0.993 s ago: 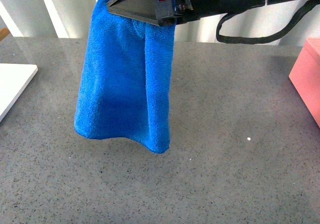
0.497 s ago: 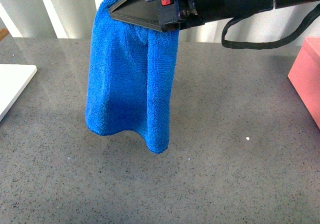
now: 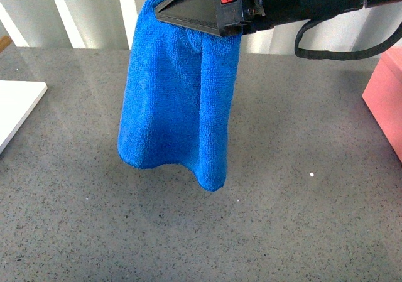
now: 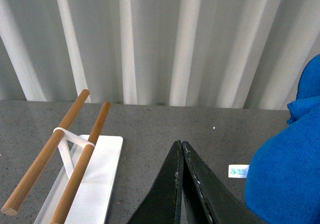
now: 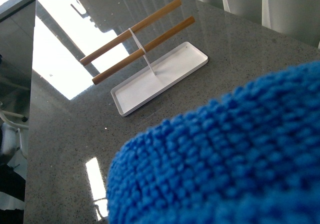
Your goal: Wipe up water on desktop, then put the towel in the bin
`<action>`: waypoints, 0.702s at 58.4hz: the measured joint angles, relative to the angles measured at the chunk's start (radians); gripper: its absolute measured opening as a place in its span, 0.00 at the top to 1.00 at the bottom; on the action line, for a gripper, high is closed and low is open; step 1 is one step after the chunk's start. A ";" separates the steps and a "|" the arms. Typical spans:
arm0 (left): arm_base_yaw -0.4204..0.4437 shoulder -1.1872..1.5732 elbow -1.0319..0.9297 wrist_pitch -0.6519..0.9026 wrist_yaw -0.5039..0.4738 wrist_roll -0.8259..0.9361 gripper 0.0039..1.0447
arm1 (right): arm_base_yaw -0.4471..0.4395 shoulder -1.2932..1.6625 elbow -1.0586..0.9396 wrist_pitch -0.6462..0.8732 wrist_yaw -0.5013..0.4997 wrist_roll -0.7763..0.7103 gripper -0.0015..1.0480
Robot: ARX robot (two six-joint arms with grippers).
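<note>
From the front, the right gripper (image 3: 173,12) is reaching in from the upper right with its black jaws clamped on the top of the towel (image 3: 179,100). The blue cloth is hanging down in long folds over the middle of the desktop (image 3: 282,232). Its lowest corner seems to be dangling free of the stone, though I cannot be sure. A black cable (image 3: 342,49) is looping under the arm. One corner of the pink bin (image 3: 384,97) is showing at the right edge, well apart from the towel. A flat white board (image 3: 16,106) is lying at the left edge.

In the left wrist view, the left gripper (image 4: 180,146) is pointing along the desktop with its two dark fingers pressed together and nothing between them. Just beside them a small white label (image 4: 238,171) is lying on the stone; it is carrying a green-and-blue logo, but the print is too small to read. A white tray (image 4: 100,184) is holding a stand with two wooden rods (image 4: 47,159). Pale curtains (image 4: 190,44) are hanging behind.

In the right wrist view, the looped pile of the towel is filling the foreground and hiding the fingers. Beyond it, the tray with its rods is sitting on the glossy desktop, with nothing between them.
</note>
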 joint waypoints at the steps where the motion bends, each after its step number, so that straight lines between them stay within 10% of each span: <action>1: 0.000 -0.019 0.000 -0.018 0.000 0.000 0.97 | -0.001 -0.001 -0.002 0.000 0.000 0.000 0.93; 41: 0.000 -0.357 0.000 -0.341 0.000 0.000 0.97 | -0.043 -0.035 -0.018 -0.091 0.016 -0.057 0.93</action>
